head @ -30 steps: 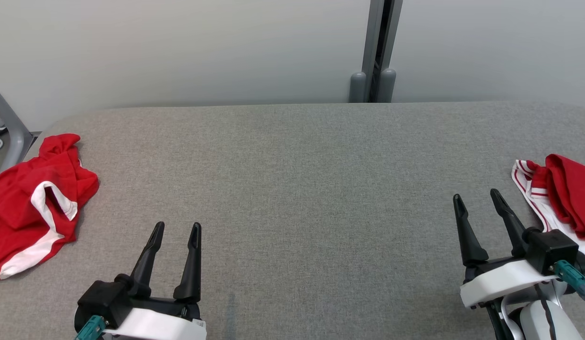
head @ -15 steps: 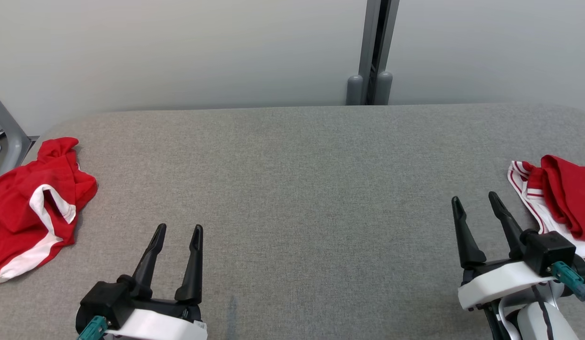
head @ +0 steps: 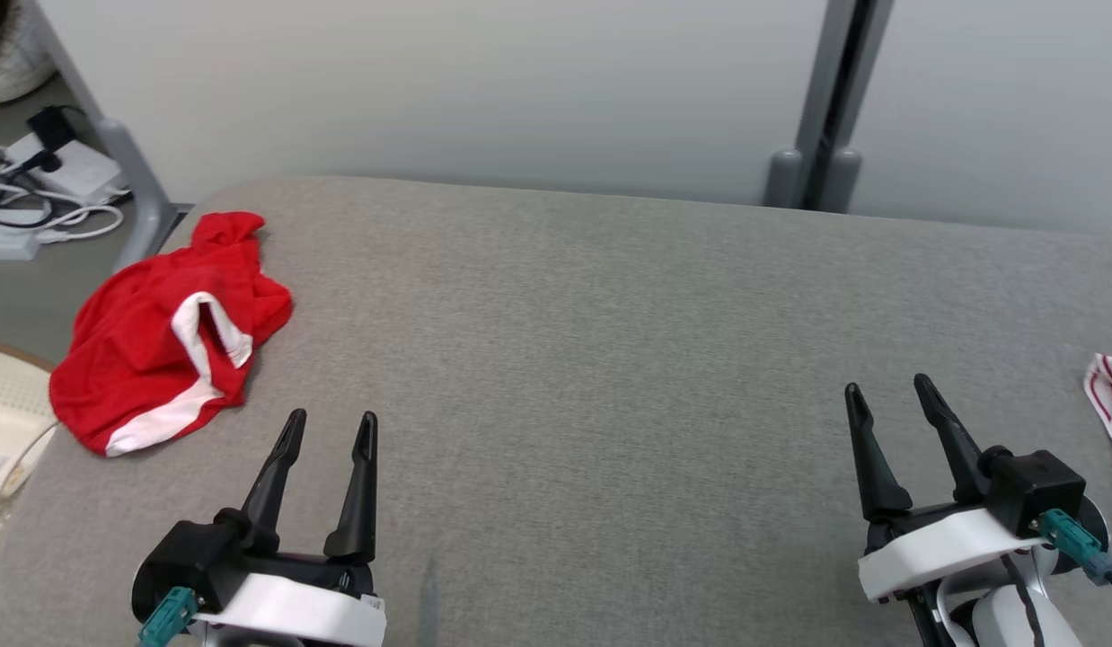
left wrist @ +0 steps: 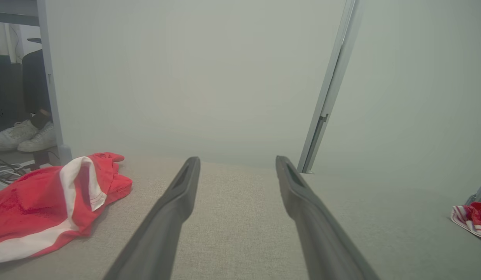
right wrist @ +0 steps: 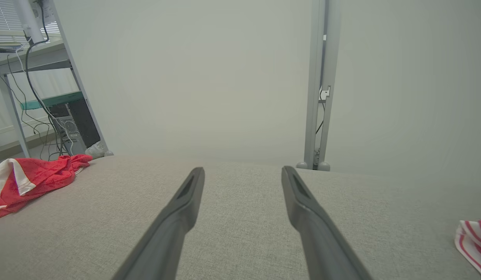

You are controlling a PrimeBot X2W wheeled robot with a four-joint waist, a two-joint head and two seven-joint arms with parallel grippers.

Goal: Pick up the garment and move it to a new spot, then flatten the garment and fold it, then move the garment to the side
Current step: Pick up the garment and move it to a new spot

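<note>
The red garment [head: 156,337] with white trim lies crumpled at the left end of the grey tabletop [head: 610,359], close to its edge and just ahead and left of the left gripper [head: 333,415]. That gripper and the right gripper [head: 886,384] hover with jaws spread wide, holding nothing. A striped garment [head: 1111,395] lies at the far right.

A shallow pinch could catch only one layer, so the bunch might drag or slip over the edge toward the cables [head: 71,225] on the floor. A pale dotted rim [head: 4,395] beside the tabletop may be a basket; its contents cannot be told.
</note>
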